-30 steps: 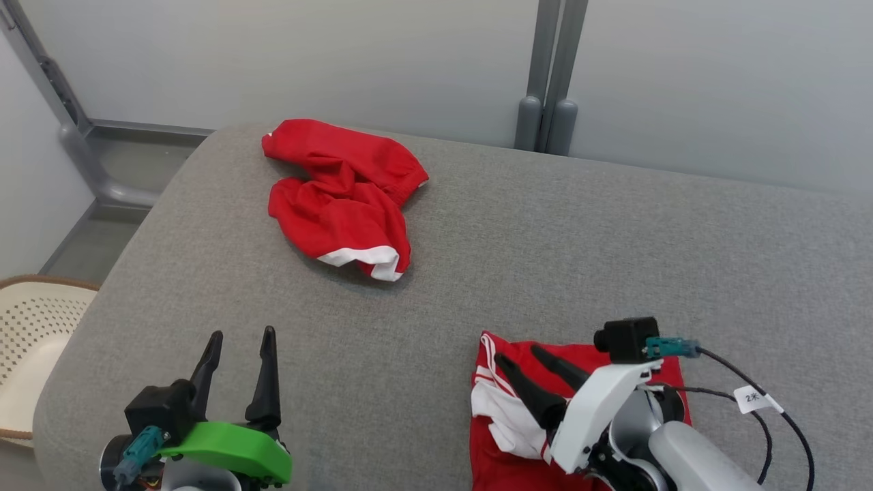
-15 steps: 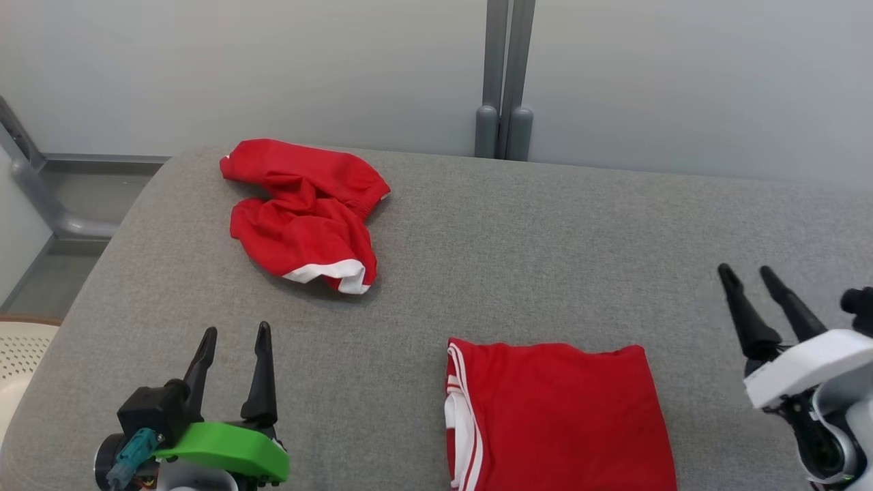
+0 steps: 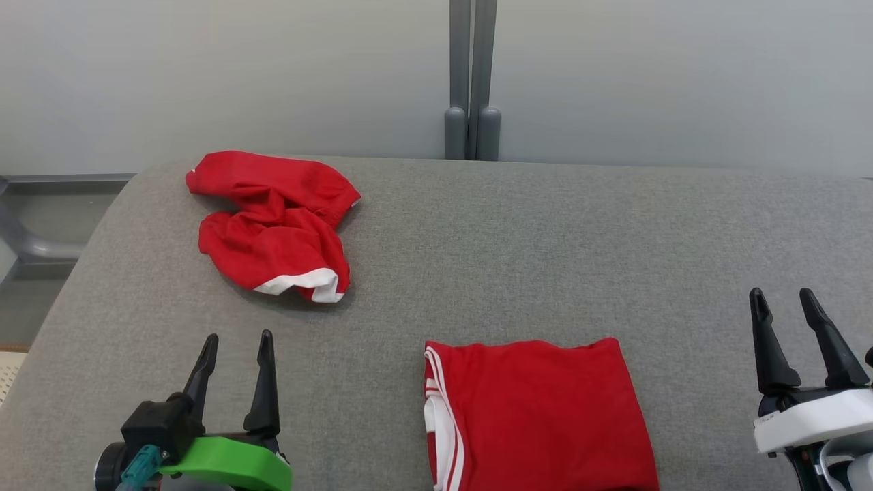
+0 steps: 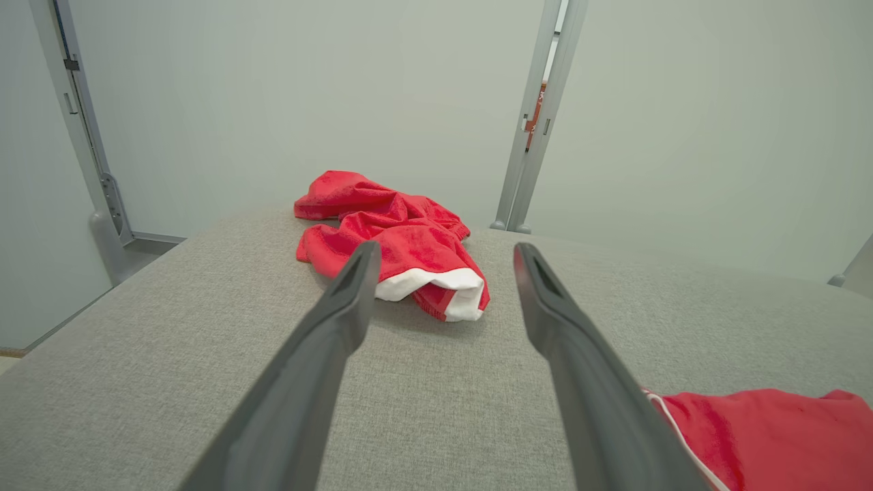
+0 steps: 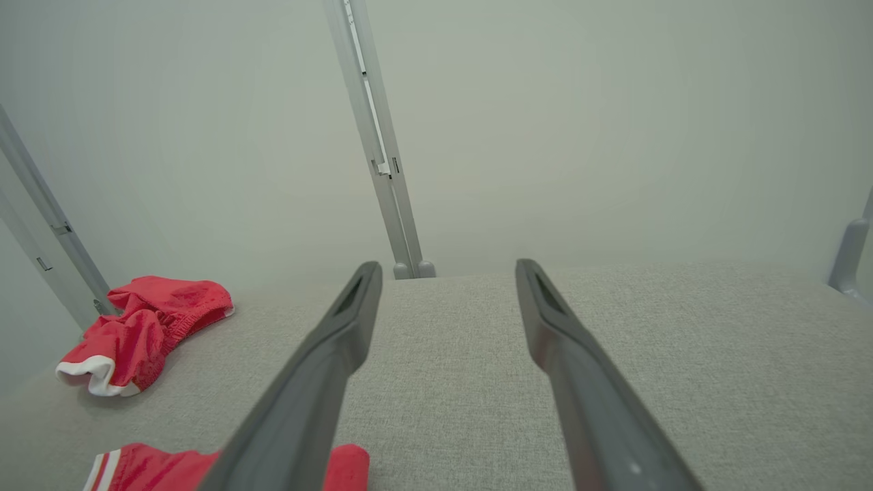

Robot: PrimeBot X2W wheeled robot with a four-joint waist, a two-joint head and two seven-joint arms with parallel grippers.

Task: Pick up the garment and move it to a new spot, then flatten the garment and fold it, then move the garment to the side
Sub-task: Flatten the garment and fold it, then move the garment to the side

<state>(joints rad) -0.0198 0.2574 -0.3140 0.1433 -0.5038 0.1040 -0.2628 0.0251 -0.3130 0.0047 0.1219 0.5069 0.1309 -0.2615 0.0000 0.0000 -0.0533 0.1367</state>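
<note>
Left claw (image 3: 239, 336) agape above grey cushion (image 3: 545, 259)

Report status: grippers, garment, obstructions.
Left gripper open, empty; right gripper open, empty. Folded red garment with white stripes flat on grey fabric surface, between the arms. Crumpled red garment with white hem far left. Nothing in the way.

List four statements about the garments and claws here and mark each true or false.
1. The folded red garment lies flat on the grey surface. True.
2. The left claw is shut on cloth. False: the left claw is open and holds nothing.
3. The crumpled red garment shows a white hem. True.
4. The right claw rests on the folded red garment. False: the right claw is open, off to the garment's right and apart from it.
</note>
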